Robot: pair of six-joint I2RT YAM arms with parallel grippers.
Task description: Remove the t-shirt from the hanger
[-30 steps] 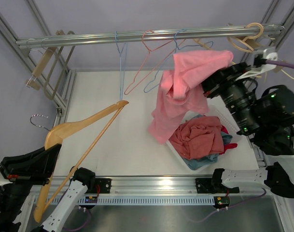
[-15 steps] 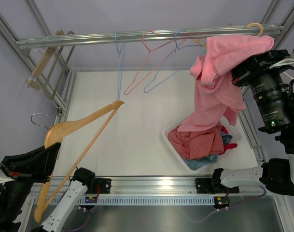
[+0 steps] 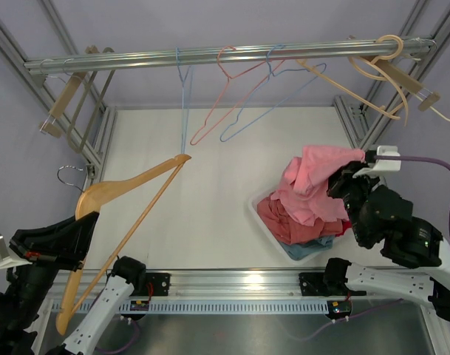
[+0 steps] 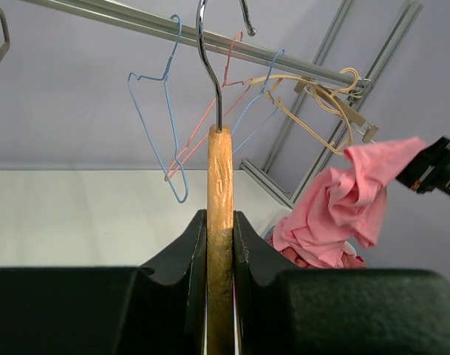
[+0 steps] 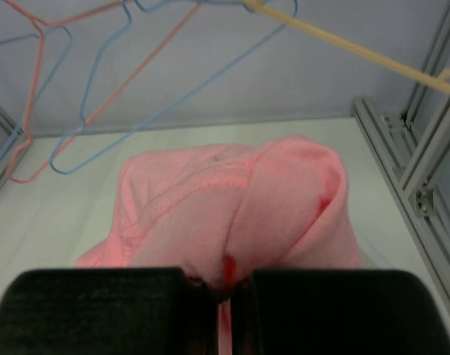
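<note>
Shirt status first: pink cotton t-shirt [image 3: 309, 181] off its hanger, bunched, dangling from right gripper [image 5: 221, 285] at right side of table. Pinched by a fold between clenched jaws, plain in right wrist view. Hangs directly over white plastic basket [image 3: 269, 235], lower folds touching or just above pile of red and blue clothes [image 3: 302, 222] inside; cannot tell which. Held there probably for a drop into basket, judging by position.

Bare light-brown wooden hanger [image 3: 136, 180] at near left, tilted, one arm pointing far and right, other slanting down past near edge. Grasped by left gripper [image 4: 219, 225] on the wooden neck just under metal hook [image 4: 217, 111], jaws clamped tight on wood. Held well apart from shirt, likely to avoid any snag on cloth.

Silver metal rail [image 3: 210, 55] across far side, carrying thin blue and pink wire hangers [image 3: 232, 103] plus tan wooden hangers [image 3: 380, 66] at far right; no clothing on any.

Looks separated already; by judgement, only release into basket and parking of hanger left. Possible risk: fabric draping over basket rim instead of landing inside.
</note>
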